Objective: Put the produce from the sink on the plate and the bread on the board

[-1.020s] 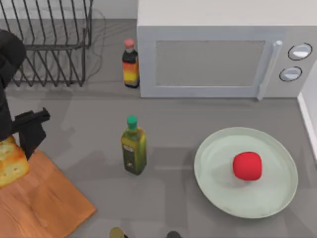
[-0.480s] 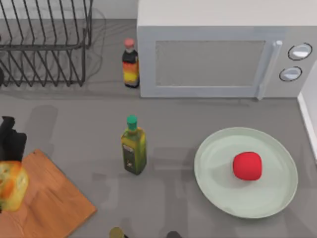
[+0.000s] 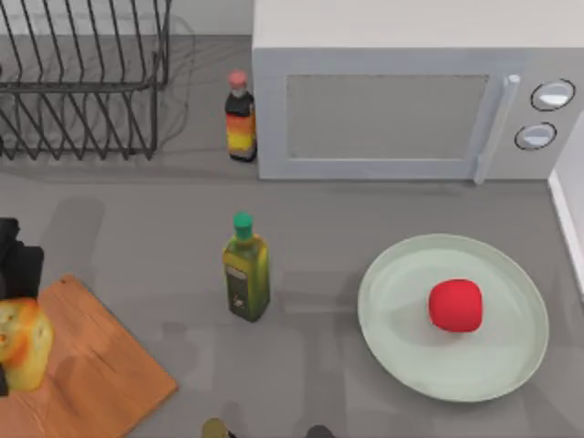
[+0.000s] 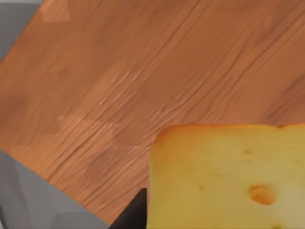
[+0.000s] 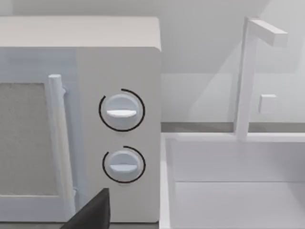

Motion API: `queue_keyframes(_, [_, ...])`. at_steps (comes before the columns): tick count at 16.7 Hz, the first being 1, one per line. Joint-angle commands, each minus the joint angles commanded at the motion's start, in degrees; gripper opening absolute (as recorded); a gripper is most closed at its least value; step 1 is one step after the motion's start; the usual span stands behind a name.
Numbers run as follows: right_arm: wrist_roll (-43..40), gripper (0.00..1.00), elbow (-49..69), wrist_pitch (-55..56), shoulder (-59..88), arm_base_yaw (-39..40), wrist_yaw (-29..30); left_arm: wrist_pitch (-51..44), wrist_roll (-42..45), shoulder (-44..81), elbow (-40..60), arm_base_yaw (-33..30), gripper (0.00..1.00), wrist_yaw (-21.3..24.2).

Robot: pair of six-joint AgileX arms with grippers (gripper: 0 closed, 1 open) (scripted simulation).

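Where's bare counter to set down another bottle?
Widest free patch: between the oil bottle and the plate, in front of the microwave. Another lies between the dish rack and the board. It's crowded at the left edge, around the bread.

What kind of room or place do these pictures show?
Most likely a kitchen counter, in simulation: a microwave stands at the back beside a wire dish rack, and a sink with a faucet sits right of the microwave.
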Motion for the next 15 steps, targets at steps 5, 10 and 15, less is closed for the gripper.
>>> queue_keyframes(5, [0.0,1.00,0.0,0.0,0.0,0.0,0.0,2.2,-0.1,0.3,-1.1,-0.1,0.00,0.0])
queue_keyframes(10, [0.0,1.00,0.0,0.0,0.0,0.0,0.0,7.1,-0.4,1.2,-3.9,-0.2,0.00,0.1])
queue_keyframes(15, [0.0,1.00,0.0,0.0,0.0,0.0,0.0,11.1,-0.7,2.9,-7.0,-0.3,0.00,0.1])
